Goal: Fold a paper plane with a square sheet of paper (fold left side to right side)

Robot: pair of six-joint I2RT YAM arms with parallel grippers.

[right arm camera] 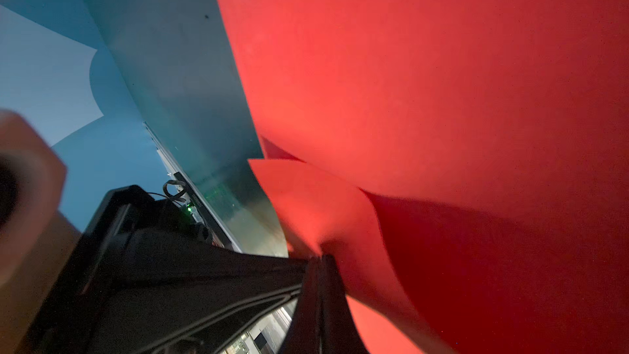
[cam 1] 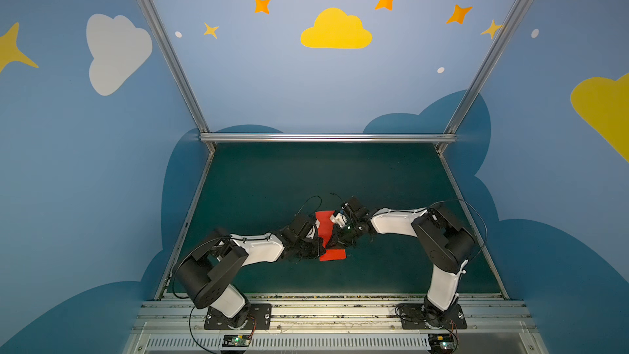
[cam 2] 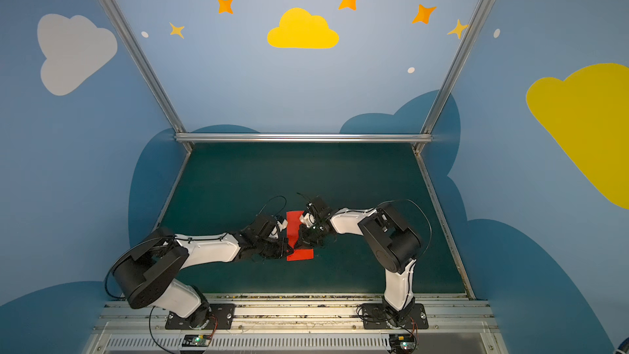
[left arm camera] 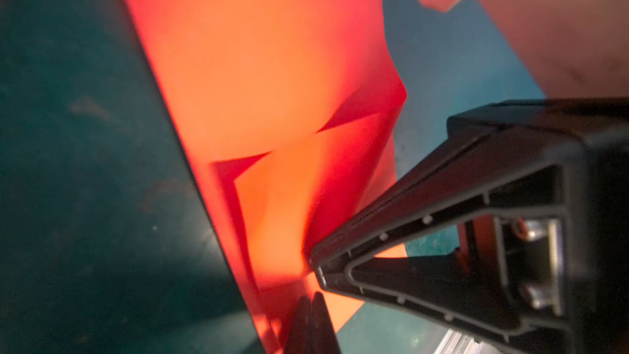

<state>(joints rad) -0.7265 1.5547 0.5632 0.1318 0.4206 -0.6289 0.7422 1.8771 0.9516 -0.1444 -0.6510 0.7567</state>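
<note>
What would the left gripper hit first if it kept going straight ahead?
The red paper, which the left gripper pinches; the right gripper sits just beyond, though depth is unclear.

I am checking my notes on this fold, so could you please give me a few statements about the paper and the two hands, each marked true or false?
1. The red paper lies flat and unfolded on the table. False: it is partly raised and bent, with overlapping layers showing.
2. The left hand is shut on the paper. True.
3. The right hand hangs open above the paper. False: it is shut, pinching the paper.
4. Both hands meet at the paper near the middle of the table. True.
</note>
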